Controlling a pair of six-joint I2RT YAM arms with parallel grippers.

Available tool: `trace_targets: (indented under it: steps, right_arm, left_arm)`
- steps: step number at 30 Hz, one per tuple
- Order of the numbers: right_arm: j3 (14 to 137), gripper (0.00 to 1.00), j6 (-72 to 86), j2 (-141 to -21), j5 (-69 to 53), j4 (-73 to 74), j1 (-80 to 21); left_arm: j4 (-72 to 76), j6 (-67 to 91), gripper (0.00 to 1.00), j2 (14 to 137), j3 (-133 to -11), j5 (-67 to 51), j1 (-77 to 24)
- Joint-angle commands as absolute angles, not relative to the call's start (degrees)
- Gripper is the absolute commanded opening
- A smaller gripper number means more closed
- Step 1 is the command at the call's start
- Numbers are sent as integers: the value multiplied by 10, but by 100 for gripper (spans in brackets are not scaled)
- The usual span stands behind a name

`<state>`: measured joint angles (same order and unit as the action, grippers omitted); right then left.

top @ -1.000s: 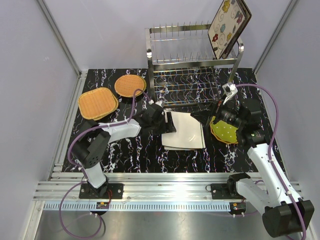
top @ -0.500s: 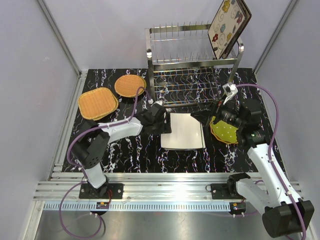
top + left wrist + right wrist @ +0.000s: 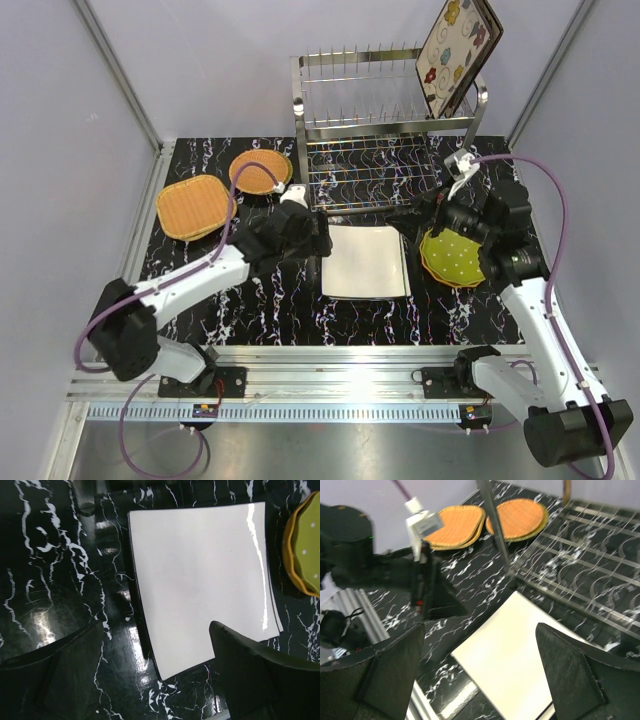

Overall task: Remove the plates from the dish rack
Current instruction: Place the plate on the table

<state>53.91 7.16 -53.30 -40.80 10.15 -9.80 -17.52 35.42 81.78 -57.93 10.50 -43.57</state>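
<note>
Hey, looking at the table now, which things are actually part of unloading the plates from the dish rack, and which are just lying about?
Part of the job: dish rack; flower-patterned plate, still in the rack; cream square plates; lime-green dotted plate; squarish orange woven plates; round orange woven plate.

Not part of it, fixtures only: marbled table, aluminium rails, purple cables.

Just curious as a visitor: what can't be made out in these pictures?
- Top view: flowered plate is cut off by the upper edge, and any plates behind it are hidden.
- Top view: right arm covers part of the green dotted plate.
- Left wrist view: right edge cuts that plate off.
</note>
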Motion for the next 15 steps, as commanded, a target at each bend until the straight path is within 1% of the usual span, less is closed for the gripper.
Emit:
trace_targets:
  steps: [1, 3, 4, 5, 7, 8, 9, 11, 15]
  right_arm:
    - [616, 100, 19, -552, -368, 130, -95]
    - [655, 100, 26, -573, -333, 142, -95]
    - [670, 100, 35, -581, -314, 145, -95]
    - [686, 100, 47, -599, -269, 148, -94]
    - [742, 100, 79, -620, -226, 163, -95]
    - [764, 100, 90, -645, -183, 173, -95]
    - [812, 99, 101, -658, -165, 191, -95]
    - [858, 100, 134, -694, -124, 207, -95]
    - [993, 100, 184, -753, -106, 260, -94]
  left_arm:
    - [-185, 321, 95, 755, -564, 168, -439]
    - [-194, 315, 99, 711, -554, 192, -438]
    - [-196, 301, 99, 696, -550, 199, -438]
    - [-200, 295, 99, 680, -545, 207, -438]
    - [-219, 289, 99, 638, -542, 240, -438]
    - [-228, 290, 99, 624, -542, 254, -438]
    - [-249, 294, 99, 599, -543, 281, -437]
    - [-268, 301, 99, 574, -543, 304, -436]
    - [-304, 307, 99, 510, -538, 340, -434]
